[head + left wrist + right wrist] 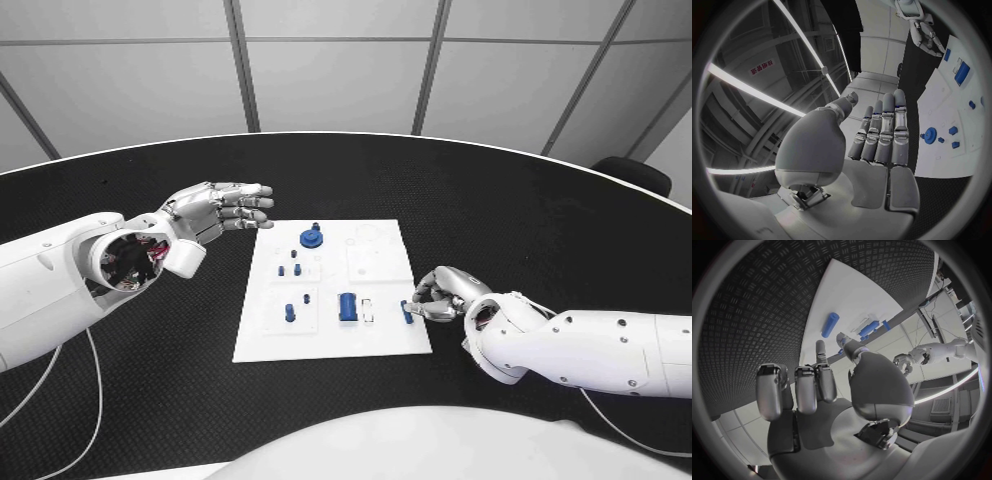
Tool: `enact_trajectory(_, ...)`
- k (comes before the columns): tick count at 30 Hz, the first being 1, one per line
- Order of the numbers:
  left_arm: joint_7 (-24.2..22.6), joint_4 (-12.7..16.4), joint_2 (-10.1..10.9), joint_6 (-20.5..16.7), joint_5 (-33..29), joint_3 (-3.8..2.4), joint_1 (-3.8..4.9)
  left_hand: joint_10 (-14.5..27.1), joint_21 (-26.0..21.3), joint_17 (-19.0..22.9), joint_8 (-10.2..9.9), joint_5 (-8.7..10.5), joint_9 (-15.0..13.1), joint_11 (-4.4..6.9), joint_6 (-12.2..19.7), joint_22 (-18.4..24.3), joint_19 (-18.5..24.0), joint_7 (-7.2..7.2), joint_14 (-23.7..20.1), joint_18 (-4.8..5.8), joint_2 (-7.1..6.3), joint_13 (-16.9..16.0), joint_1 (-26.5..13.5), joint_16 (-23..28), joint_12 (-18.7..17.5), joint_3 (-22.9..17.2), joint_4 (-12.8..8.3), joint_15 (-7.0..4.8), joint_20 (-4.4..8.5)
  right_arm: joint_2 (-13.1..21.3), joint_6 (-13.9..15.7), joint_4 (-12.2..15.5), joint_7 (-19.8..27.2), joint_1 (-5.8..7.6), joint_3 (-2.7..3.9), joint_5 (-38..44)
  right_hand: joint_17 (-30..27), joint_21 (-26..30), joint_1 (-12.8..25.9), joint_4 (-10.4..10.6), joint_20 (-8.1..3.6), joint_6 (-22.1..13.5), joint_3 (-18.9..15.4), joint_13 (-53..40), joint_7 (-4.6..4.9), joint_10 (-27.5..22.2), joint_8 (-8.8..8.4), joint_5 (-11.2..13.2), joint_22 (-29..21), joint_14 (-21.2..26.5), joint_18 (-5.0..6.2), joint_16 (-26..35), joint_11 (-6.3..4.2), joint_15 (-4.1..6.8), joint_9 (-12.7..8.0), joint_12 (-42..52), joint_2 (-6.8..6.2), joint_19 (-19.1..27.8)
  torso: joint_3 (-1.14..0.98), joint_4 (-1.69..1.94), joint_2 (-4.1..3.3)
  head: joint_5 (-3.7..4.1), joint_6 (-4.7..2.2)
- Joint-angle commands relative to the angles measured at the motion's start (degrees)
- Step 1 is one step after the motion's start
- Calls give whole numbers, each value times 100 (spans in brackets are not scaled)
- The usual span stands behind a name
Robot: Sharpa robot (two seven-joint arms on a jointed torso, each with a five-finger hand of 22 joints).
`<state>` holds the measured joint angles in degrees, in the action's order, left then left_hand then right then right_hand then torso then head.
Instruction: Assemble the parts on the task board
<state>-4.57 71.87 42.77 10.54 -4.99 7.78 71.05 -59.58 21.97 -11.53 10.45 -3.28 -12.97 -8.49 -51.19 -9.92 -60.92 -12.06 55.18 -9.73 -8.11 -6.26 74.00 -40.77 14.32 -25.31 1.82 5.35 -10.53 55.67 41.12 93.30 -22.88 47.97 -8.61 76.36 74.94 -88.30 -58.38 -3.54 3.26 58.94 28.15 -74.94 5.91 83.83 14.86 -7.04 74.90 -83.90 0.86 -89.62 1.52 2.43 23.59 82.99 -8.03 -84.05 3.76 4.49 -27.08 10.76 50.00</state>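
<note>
The white task board (pixel 332 335) lies mid-table with several small blue parts on it: a round knob (pixel 310 238) at the far end, a block (pixel 348 306) and a peg (pixel 407 313) near the right edge. My right hand (pixel 440 297) sits at that right edge with its fingers curled in. In the right wrist view thumb and finger show apart and empty, just short of the lying peg (pixel 830 324). My left hand (pixel 216 212) hovers off the board's far left corner, fingers straight and apart, holding nothing.
The black table (pixel 548 220) curves round behind the board. The left wrist view shows the board (pixel 942 155), its knob (pixel 929 135), the block (pixel 962 72) and my right hand (pixel 926 35) beyond.
</note>
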Motion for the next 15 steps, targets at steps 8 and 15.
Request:
enact_trajectory(8,9,6,24,-8,1,0,-1,31,-29,-8,-7,23,8,2,25,7,-35,4,-36,-72,14,3,6,15,27,-8,20,-17,1,-121,30,-62,-35,-57,3,0,1506,16,-61,48,-42,-29,-22,-1117,-16,281,40,-99,1454,-610,-48,-38,-41,49,20,-2,3,-562,3,0,-4,-16,0)
enact_trajectory(15,19,-4,20,-7,1,0,-1,32,-34,-10,-6,24,8,2,24,10,-39,5,-36,-72,12,3,11,14,30,-7,21,-17,2,-135,-134,-82,-83,-61,3,0,1506,12,-51,69,-42,-22,-34,-1116,-19,280,51,-124,1455,-610,-49,-38,-42,49,28,-3,3,-563,15,-5,15,-18,0)
